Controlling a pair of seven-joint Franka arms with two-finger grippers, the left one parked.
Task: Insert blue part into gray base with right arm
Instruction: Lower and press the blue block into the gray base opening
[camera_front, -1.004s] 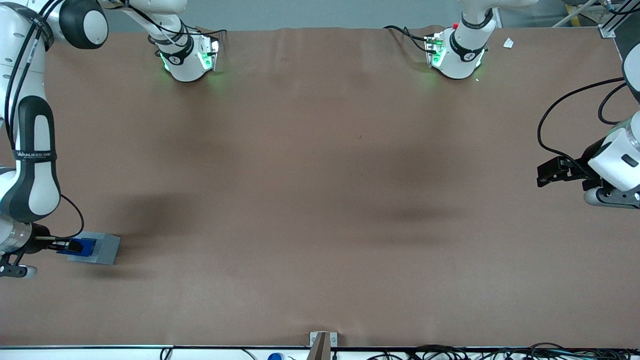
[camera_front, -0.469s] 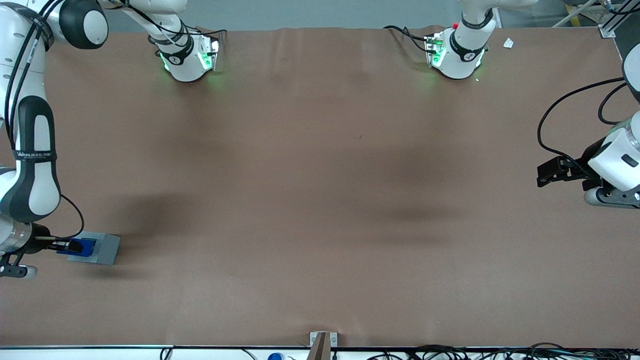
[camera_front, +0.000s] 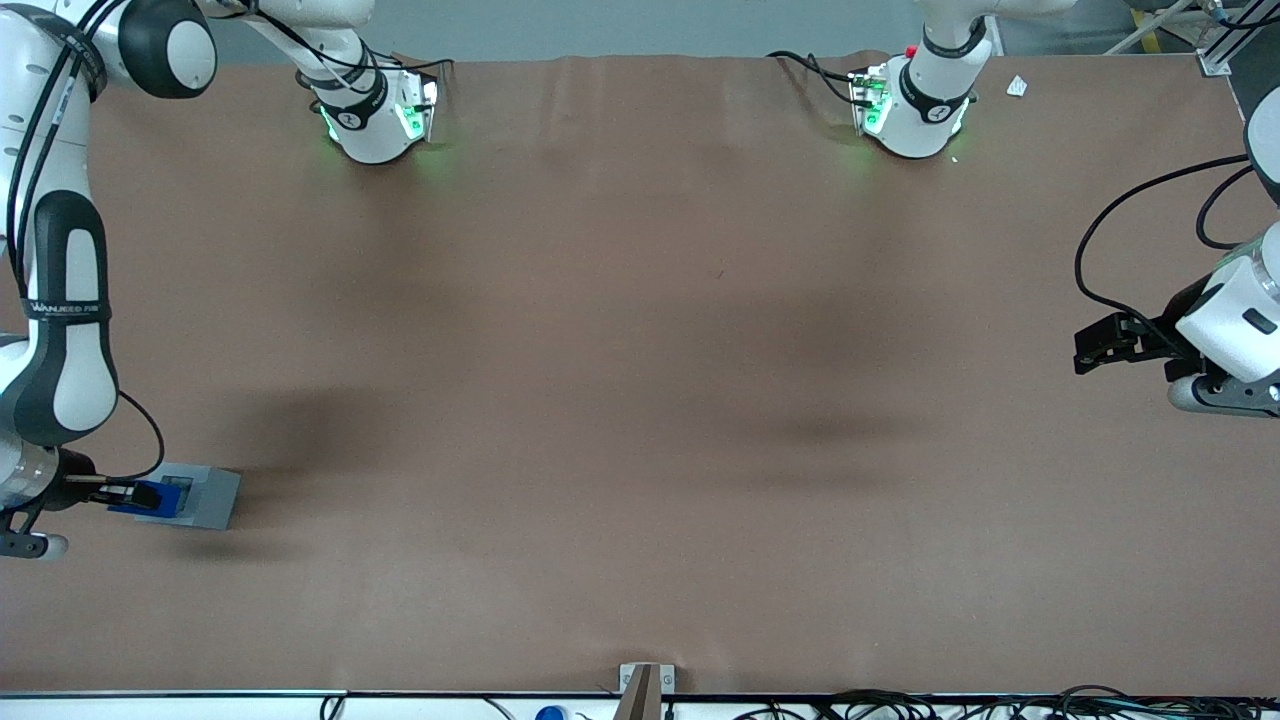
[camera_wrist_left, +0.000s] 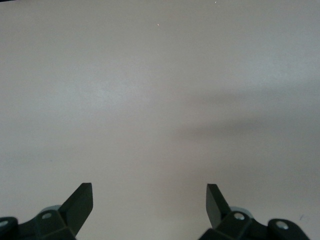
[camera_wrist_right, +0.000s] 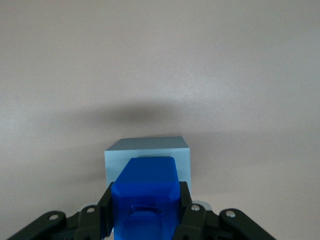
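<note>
The gray base (camera_front: 207, 497) sits on the brown table at the working arm's end, nearer to the front camera than the arm's elbow. My right gripper (camera_front: 138, 494) is shut on the blue part (camera_front: 152, 497), holding it just above the base's edge that faces the arm. The base's square recess (camera_front: 181, 489) shows beside the part. In the right wrist view, the blue part (camera_wrist_right: 145, 175) fills the gap between the black fingers (camera_wrist_right: 184, 196) of the gripper (camera_wrist_right: 145, 194). It covers part of the gray base (camera_wrist_right: 150, 148) underneath.
Two white arm bases with green lights (camera_front: 378, 120) (camera_front: 912, 108) stand along the table edge farthest from the front camera. The parked arm's black gripper (camera_front: 1105, 343) hangs at its own end. A small metal bracket (camera_front: 645, 680) sits at the table's near edge.
The gripper and the blue part have shifted slightly off the gray base toward the working arm's end. The base's recess, covered before, now shows.
</note>
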